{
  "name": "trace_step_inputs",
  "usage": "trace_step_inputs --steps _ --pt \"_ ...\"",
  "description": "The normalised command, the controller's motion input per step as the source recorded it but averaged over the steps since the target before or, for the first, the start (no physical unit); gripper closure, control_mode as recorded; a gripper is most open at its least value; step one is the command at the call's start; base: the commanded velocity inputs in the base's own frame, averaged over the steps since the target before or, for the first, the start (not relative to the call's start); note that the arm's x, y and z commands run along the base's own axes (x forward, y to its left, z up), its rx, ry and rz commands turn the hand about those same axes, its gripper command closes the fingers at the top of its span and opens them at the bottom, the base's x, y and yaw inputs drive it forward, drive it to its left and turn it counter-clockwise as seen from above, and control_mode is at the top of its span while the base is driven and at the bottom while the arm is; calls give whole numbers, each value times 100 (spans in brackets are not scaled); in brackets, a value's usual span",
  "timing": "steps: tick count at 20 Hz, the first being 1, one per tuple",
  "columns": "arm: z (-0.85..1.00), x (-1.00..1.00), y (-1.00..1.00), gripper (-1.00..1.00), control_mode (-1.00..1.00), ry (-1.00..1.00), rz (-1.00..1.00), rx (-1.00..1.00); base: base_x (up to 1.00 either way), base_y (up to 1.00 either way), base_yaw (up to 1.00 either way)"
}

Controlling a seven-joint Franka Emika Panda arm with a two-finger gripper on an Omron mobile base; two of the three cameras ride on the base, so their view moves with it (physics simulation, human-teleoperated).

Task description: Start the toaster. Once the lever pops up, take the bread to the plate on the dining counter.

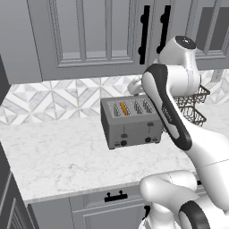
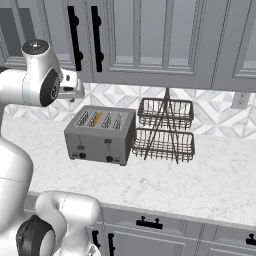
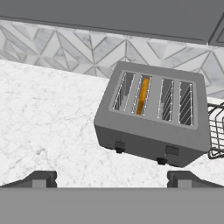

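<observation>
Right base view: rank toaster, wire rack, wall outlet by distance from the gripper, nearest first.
From the gripper, at upper left:
1. toaster, just below and right of it.
2. wire rack, right of the toaster.
3. wall outlet, far right on the backsplash.

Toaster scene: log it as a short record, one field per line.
toaster: grey, four slots, standing on the marble worktop near the tiled wall
bread: sunk in the second slot from the left, orange crust edge showing
lever: left one of two on the front, low on the face
wire rack: two tiers, just right of the toaster
tool: open, holding nothing, apart from the toaster, aimed at its front
step done: none judged from this; bread not yet out
</observation>
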Motion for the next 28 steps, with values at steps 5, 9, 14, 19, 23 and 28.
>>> trace_step_inputs --steps 5,9,14,19,23,28 --pt "0 0 0 -100 -100 0 0 0 0 0 0" --pt "0 0 0 -100 -100 0 0 0 0 0 0" --pt "0 0 0 -100 -100 0 0 0 0 0 0" --pt "0 0 0 -100 -100 0 0 0 0 0 0" --pt "0 0 0 -100 -100 0 0 0 0 0 0" --pt "0 0 0 -100 -100 0 0 0 0 0 0"
